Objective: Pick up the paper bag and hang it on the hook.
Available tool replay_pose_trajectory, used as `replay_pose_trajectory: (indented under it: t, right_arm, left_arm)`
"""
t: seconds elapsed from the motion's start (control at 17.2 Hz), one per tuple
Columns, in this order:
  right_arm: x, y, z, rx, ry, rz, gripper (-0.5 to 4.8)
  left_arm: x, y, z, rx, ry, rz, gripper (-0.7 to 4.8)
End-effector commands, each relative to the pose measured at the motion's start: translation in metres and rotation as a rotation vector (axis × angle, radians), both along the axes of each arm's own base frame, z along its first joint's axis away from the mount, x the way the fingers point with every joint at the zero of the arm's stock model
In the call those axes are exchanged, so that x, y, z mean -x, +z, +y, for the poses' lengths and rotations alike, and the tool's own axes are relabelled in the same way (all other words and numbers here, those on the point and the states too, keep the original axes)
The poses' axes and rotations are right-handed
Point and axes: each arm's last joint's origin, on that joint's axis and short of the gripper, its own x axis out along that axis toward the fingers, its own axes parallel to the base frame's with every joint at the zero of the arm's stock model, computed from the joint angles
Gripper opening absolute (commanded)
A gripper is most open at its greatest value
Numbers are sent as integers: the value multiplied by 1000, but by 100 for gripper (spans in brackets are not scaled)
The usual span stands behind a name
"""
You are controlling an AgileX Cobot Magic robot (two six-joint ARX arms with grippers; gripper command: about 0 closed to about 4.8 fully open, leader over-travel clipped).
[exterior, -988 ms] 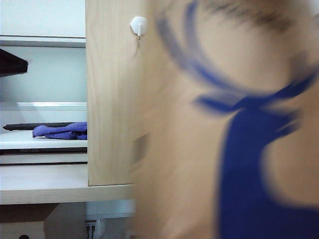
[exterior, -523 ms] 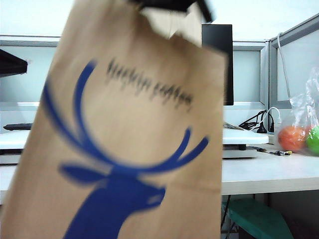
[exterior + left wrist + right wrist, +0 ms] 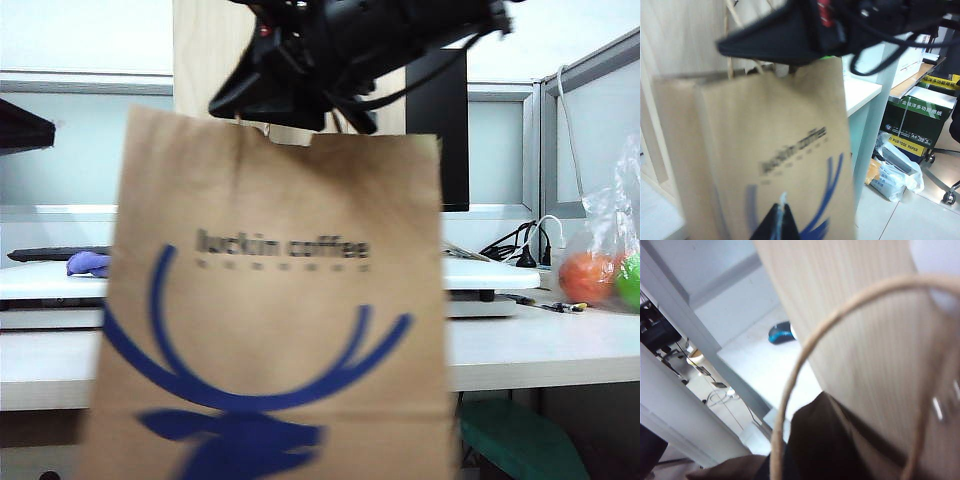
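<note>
Hanging from the right tool [image 3: 290, 100], which was clamped shut on its handle, the paper bag [image 3: 270, 310] dangled in front of the wood-grain board [image 3: 205, 45], its bottom below the desk [image 3: 540, 350] top. The left tool [image 3: 776, 225] sat low beside the bag; it was closed. The hook [image 3: 940, 407] appeared only as a blurred metal glint near the twisted loop handle [image 3: 805, 360]. Trouble seemed likely if the swinging bag carried the loop past the thin hook, or if the stiff kraft paper creased against the board. The bag was matte brown and flat-sided; the handle was a rough, thin paper cord.
</note>
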Motion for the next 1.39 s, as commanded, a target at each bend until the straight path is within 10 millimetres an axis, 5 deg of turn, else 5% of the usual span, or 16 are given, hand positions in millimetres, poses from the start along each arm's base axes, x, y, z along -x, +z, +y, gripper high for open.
replay_pose_trajectory:
  t: [0.06,0.46,0.52,0.58,0.64,0.93,1.22,1.39]
  right_arm:
    - [-12,-3,6,-6,-21,5,-3]
    - [-16,-18,1,79,-56,83,1]
    - [-16,-19,1,88,-55,93,68]
    - [-15,-21,0,99,-54,111,217]
    - [-15,-22,0,106,-56,126,242]
    - [-11,-11,-3,74,-31,146,244]
    - [15,28,-30,93,-44,150,244]
    - [47,52,-60,183,-28,147,237]
  left_arm:
    - [0,1,0,4,-2,-6,-5]
    - [0,1,0,4,-3,-6,-6]
    - [0,1,0,4,-3,-6,-6]
    - [0,1,0,4,-3,-6,-6]
    - [0,1,0,4,-3,-6,-6]
    - [0,1,0,4,-3,-6,-6]
    - [0,1,0,4,-3,-6,-6]
    - [0,1,0,4,-3,-6,-6]
